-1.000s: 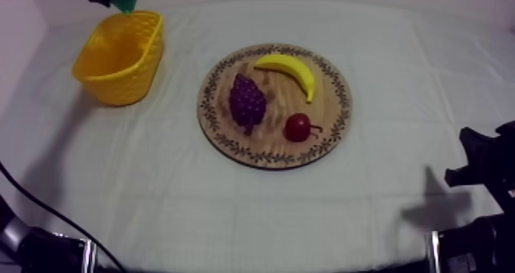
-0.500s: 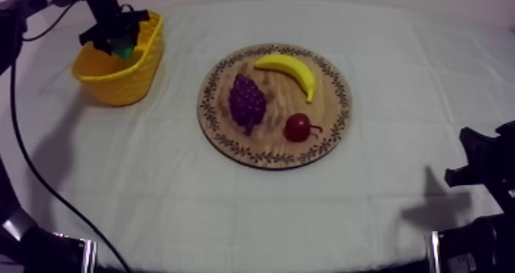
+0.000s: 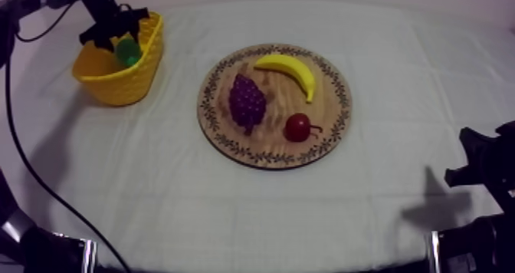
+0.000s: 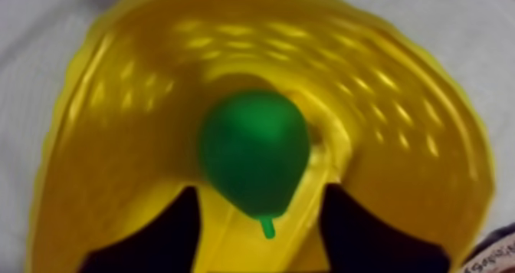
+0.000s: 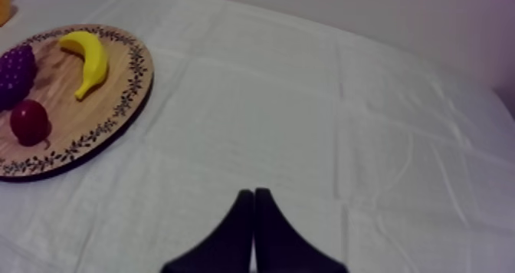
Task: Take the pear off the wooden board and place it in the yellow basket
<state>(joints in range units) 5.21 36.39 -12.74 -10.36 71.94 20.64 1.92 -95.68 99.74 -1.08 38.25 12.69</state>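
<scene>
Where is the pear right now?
In the top view, the pear is inside the yellow basket at the far left, right by the left claw.

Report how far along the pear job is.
Nearly finished. Done: the pear lies inside the yellow basket, off the wooden board. In hand: the left pincer hovers over it, fingers apart, apparently released. Left: lifting that arm clear. The right pincer rests shut over the cloth.

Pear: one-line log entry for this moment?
pear in yellow basket | left tool open above it | right tool shut | wooden board: banana, grapes, small red fruit
</scene>
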